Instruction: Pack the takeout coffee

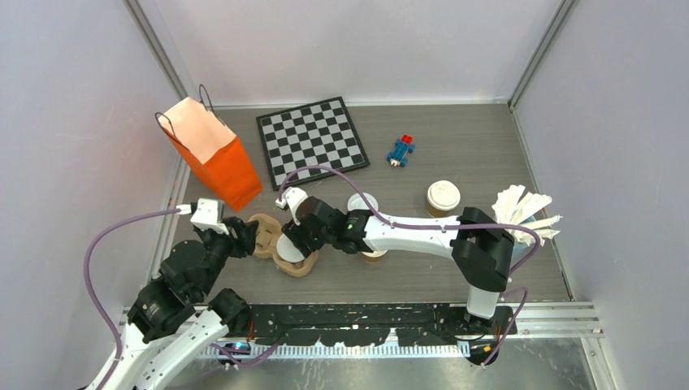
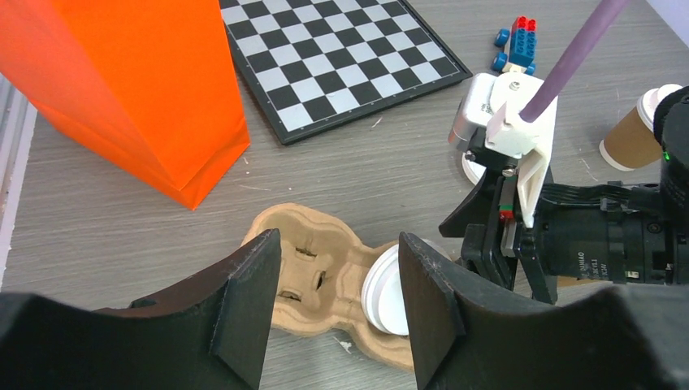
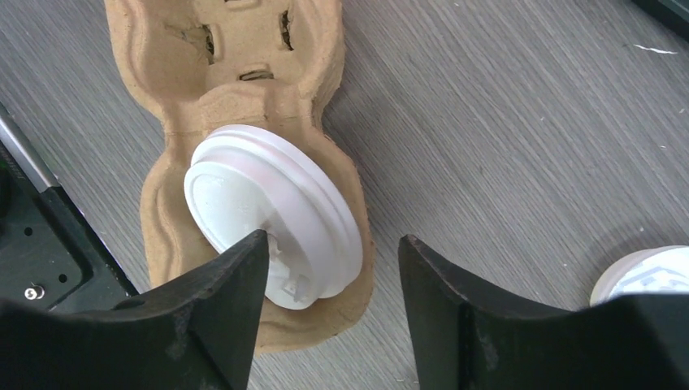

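Over the table from above, the right gripper (image 1: 294, 237) reaches across to a moulded-pulp cup tray (image 1: 265, 233) lying before an orange paper bag (image 1: 215, 158). One loose white lid (image 1: 288, 246) sits in the tray's nearer socket. The left gripper (image 1: 244, 236) hangs at the tray's other end. A lidded cup (image 1: 443, 197) stands alone further right, and beyond lie a chessboard (image 1: 311, 140) and a toy brick car (image 1: 400, 151). At the left wrist, the fingers (image 2: 252, 301) are spread above the empty socket (image 2: 313, 272), holding nothing. At the right wrist, the fingers (image 3: 219, 309) stand apart too. The lid (image 3: 268, 203) leans in its socket (plainly tilted), with one fingertip overlapping its rim; whether it touches cannot be told. Another lid (image 3: 650, 276) shows at the lower right.
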`<state>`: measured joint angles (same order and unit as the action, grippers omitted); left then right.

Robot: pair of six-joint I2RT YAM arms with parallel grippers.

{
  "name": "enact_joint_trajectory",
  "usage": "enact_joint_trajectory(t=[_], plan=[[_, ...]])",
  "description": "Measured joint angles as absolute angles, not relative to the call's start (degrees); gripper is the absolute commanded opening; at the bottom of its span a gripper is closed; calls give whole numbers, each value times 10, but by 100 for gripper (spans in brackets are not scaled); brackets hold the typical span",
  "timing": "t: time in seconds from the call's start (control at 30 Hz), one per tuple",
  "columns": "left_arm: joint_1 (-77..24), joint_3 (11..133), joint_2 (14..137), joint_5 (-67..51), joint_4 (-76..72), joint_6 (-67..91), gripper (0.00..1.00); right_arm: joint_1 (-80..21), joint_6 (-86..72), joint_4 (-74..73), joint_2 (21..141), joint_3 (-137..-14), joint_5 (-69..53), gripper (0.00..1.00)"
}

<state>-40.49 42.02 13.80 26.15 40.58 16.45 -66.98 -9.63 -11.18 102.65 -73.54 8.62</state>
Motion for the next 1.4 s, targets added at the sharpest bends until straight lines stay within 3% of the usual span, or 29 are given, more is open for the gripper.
enact_joint_trajectory(t=[0.2, 0.33, 0.87, 1.17, 1.4], plan=[[-405, 419, 138, 261, 406, 162, 57, -670, -84, -111, 1033, -741, 78, 40], [-405, 419, 138, 261, 406, 161, 57, -670, -82, -112, 1033, -742, 75, 34], [-405, 418, 140, 261, 405, 161, 58, -670, -112, -125, 999, -745, 76, 30], [-405, 418, 146, 254, 401, 161, 58, -660, -152, -123, 931, -731, 68, 30], [-405, 419, 187, 207, 391, 171, 63, -603, -213, -128, 830, -643, 43, 30]])
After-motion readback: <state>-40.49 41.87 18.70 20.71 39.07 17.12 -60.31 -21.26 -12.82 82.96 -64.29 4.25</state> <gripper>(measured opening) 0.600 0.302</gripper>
